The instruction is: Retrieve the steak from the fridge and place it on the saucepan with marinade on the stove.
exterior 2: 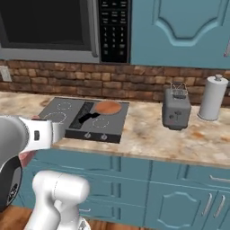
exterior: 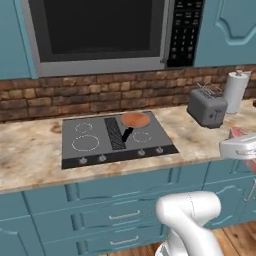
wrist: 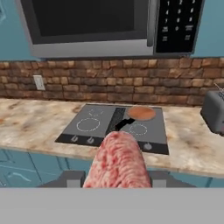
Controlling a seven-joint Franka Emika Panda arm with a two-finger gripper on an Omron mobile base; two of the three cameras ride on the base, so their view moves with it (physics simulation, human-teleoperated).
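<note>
The steak, a reddish-pink slab with pale streaks, sticks out ahead of the hand, and my gripper is shut on it. The hand hangs in front of the counter, short of its front edge. From the left base camera my gripper is at the right edge, with a strip of the steak above it. The saucepan, copper inside with a short black handle, sits on the back right burner of the stove. The fridge is out of view.
A grey toaster and a paper towel roll stand on the counter right of the stove. A microwave hangs above the stove. Blue drawers run below the counter.
</note>
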